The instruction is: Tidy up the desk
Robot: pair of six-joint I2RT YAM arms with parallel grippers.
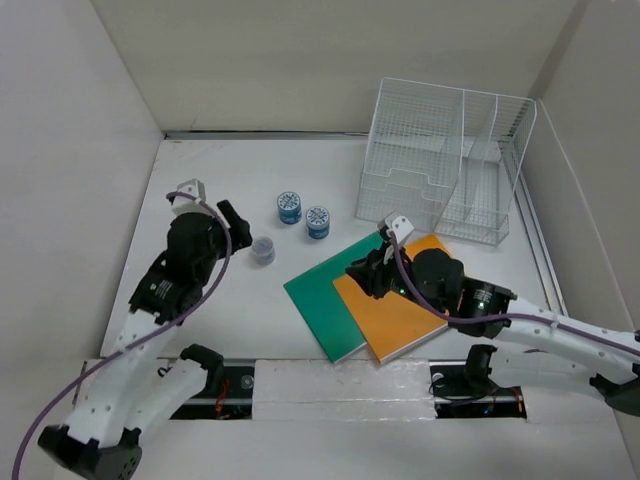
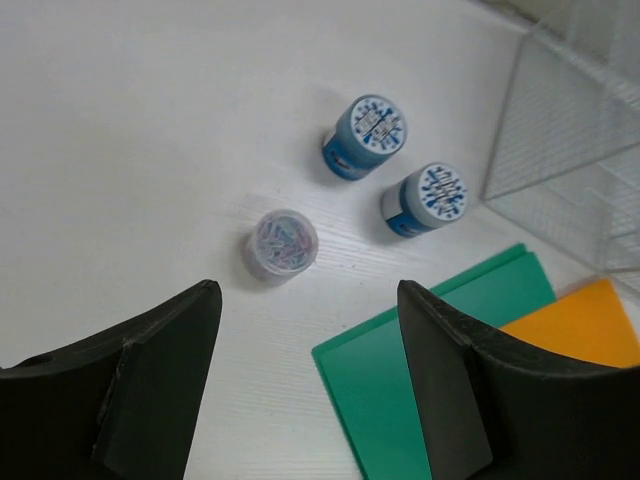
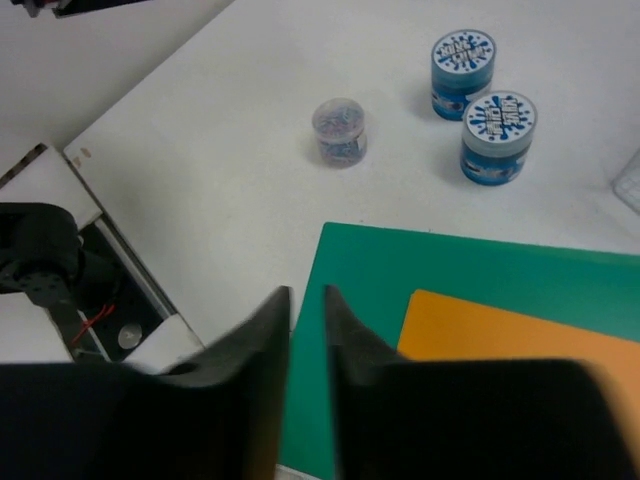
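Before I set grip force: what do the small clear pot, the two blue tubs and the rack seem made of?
Small clear pot: apparently transparent plastic, coloured clips visible through it. Two blue tubs: likely glossy plastic with printed lids, though I can't be sure. Rack: white-coated wire mesh, see-through grid.

the light is bright, even and diffuse in all three views, with no hard glare anywhere. the large matte white tabletop [image 1: 240, 310] reads nearly washed out in the overhead view and faintly grey toward the upper left of the left wrist view. shadows are short and soft: a small dark smudge sits beside each of the two blue round containers with patterned lids [image 2: 366, 137] and the small clear plastic jar [image 2: 281, 245]. the black fingers [image 3: 255, 400] filling the bottom of the right wrist view are blurred and out of focus, while the tabletop beyond stays reasonably sharp. the white wire-mesh rack [image 2: 570, 150] at the right edge looks soft.
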